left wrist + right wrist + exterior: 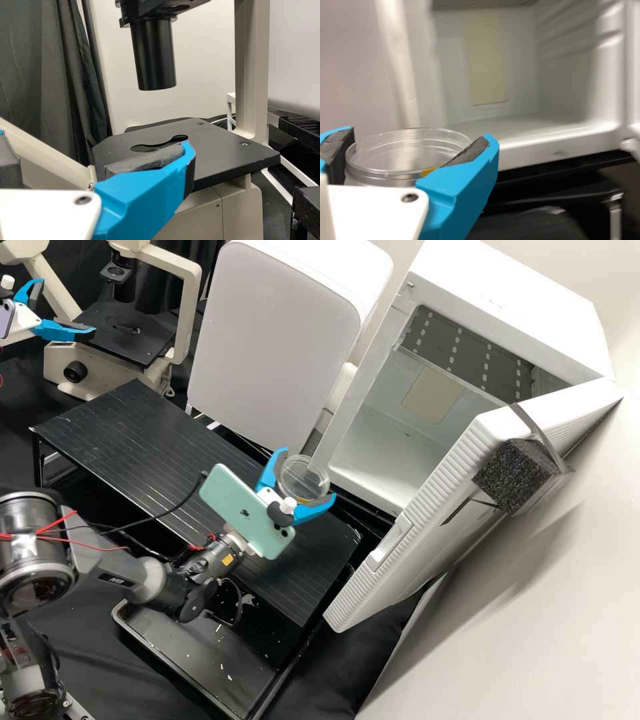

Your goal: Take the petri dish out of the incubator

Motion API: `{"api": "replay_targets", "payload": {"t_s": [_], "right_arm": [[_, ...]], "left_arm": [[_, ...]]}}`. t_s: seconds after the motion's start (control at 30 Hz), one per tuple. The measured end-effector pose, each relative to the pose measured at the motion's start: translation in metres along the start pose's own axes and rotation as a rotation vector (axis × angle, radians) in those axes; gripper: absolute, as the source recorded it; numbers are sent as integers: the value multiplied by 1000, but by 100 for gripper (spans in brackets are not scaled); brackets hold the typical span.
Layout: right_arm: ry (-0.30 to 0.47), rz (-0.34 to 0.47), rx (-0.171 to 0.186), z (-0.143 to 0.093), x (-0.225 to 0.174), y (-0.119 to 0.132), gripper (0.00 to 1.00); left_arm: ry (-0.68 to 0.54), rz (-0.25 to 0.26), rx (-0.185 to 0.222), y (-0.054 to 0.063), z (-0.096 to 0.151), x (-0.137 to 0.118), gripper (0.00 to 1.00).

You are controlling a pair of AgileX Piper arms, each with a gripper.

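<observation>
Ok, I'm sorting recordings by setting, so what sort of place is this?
Probably a biology laboratory: there's a microscope, an incubator with its door standing open, and a clear petri dish held in the right gripper.

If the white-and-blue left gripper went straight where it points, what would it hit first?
The left gripper would probably meet the flat black stage of the cream microscope, though its height against that stage is hard to judge.
</observation>
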Motion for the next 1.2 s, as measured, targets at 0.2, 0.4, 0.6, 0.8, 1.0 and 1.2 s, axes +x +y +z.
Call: {"api": "replay_targets", "payload": {"t_s": [0.2, 0.4, 0.6, 0.8, 1.0, 1.2], "right_arm": [[28, -133, -23, -13, -21, -35, 0], [39, -231, -68, -16, -34, -61, 0], [16, -258, -70, -10, -39, -68, 0], [2, -308, -87, -7, -44, -80, 0], [-1, -315, -97, -4, -46, -82, 100], [6, -318, -105, -5, -49, -84, 100]], "left_arm": [[0, 0, 0, 0, 0, 0, 100], [0, 0, 0, 0, 0, 0, 100], [0, 0, 0, 0, 0, 0, 100], [0, 0, 0, 0, 0, 0, 100], [0, 0, 0, 0, 0, 0, 100], [0, 0, 0, 0, 0, 0, 100]]}}
